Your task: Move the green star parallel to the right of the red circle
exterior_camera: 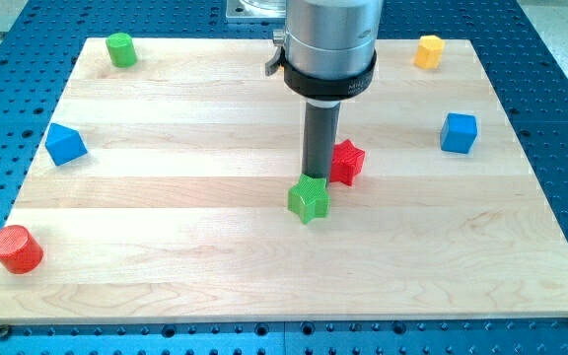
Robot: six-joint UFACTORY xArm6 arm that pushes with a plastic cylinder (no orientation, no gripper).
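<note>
The green star (309, 199) lies near the middle of the wooden board. My tip (316, 177) stands just above it in the view, touching or almost touching its top edge. The red circle (16, 248), a short cylinder, stands far off at the view's bottom left, near the board's left edge. A red star (347, 162) lies just right of my rod, close to the green star's upper right.
A green cylinder (120, 49) stands at the top left, a blue triangular block (65, 144) at the left, a yellow block (428, 51) at the top right, and a blue cube (459, 132) at the right. The board (166, 286) lies on a blue perforated table.
</note>
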